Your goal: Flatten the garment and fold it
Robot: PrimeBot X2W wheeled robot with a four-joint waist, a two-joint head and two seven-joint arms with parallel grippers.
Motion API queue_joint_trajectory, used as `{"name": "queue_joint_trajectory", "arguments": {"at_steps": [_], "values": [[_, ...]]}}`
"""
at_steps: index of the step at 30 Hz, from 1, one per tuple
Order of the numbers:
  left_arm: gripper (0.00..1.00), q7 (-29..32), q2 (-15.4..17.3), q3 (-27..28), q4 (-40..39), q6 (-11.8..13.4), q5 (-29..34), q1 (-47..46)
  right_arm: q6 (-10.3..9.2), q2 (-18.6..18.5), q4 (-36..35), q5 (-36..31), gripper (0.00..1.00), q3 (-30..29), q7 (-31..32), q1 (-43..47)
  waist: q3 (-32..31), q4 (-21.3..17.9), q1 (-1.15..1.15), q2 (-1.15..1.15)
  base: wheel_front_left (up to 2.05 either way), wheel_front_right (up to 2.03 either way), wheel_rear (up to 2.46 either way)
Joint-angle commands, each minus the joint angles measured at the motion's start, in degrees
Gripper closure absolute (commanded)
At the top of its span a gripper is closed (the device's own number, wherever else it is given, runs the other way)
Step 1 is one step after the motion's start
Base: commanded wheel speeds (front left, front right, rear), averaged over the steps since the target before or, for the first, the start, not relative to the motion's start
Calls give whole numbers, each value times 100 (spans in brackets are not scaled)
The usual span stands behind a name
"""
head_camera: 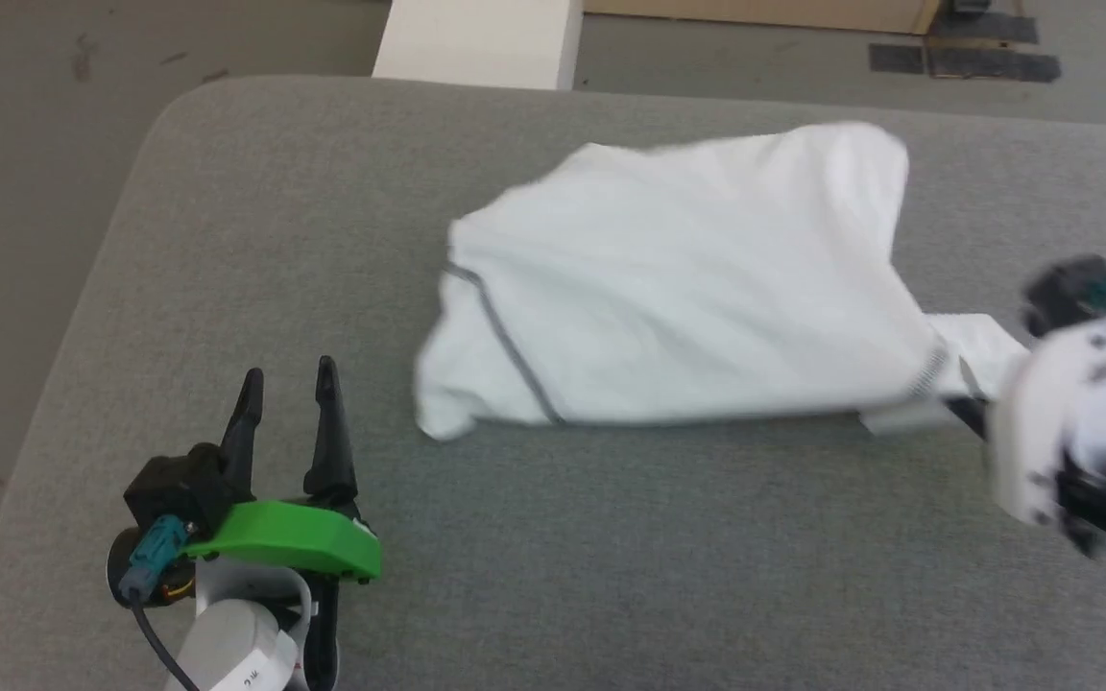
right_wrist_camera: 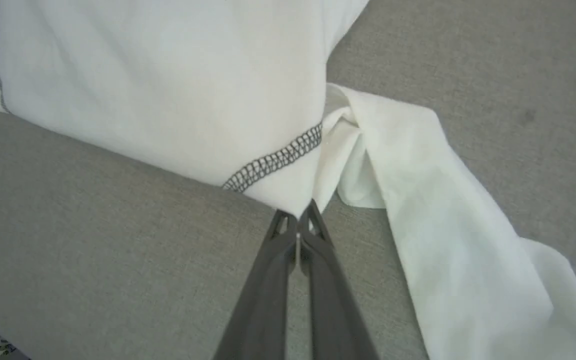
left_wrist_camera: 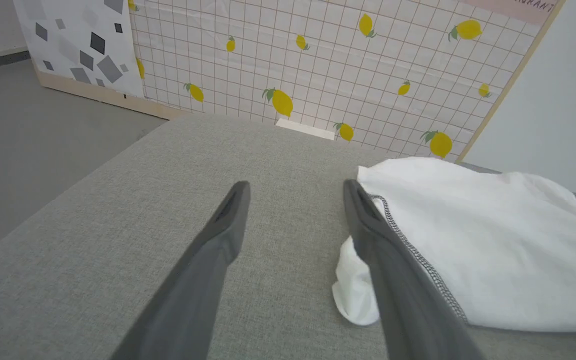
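Grey woven upholstery [head_camera: 611,537] spreads under everything, a padded table with rounded corners. Past its far edge I see a white box [head_camera: 476,43] and a lemon-printed panel [left_wrist_camera: 318,65].

My right gripper [right_wrist_camera: 298,216] is clenched on the white long-sleeved shirt [head_camera: 687,278]. Its fingers are pressed together with a peak of cloth pinched at their tips, just below a run of dark zigzag stitching [right_wrist_camera: 278,160]. I judge the shoulder seam is a sensible place to hold, since pulling there should draw the body out straight. From the pinch a sleeve [right_wrist_camera: 433,200] trails off loosely across the table, twisted where it joins the body. The body itself runs away from the grip as a puffy, lopsided slab across the middle of the table, its far edge blurred in the head view.

At the shirt's other end my left gripper [head_camera: 288,374] is released and empty, fingers spread, well above the table just beside the bunched corner where a second grey seam [head_camera: 505,336] runs. In its wrist view one finger [left_wrist_camera: 378,240] overlaps the cloth edge; I cannot tell whether it touches. I read that as waiting to take the opposite shoulder. Flattening looks unfinished and no fold is made yet.
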Motion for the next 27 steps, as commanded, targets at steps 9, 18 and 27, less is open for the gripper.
{"name": "queue_joint_trajectory", "arguments": {"at_steps": [9, 18, 27], "values": [[0, 142, 38, -73, -37, 44, -96, 202, -8, 195, -1331, -52, 100, -1389, 2471, 2200, -318, -216, 0, 0, 0, 0, 0], [0, 462, 44, -146, -72, 27, -265, 305, -8, 1248, -1971, -84, 0, -2161, 509, 1818, -498, -390, 0, 0, 0, 0, 0], [0, 1656, 139, -810, -45, -468, -204, -1546, -8, 1699, -1457, -605, 0, -2703, -1773, 1143, -129, -845, 0, 0, 0, 0, 0]]}}
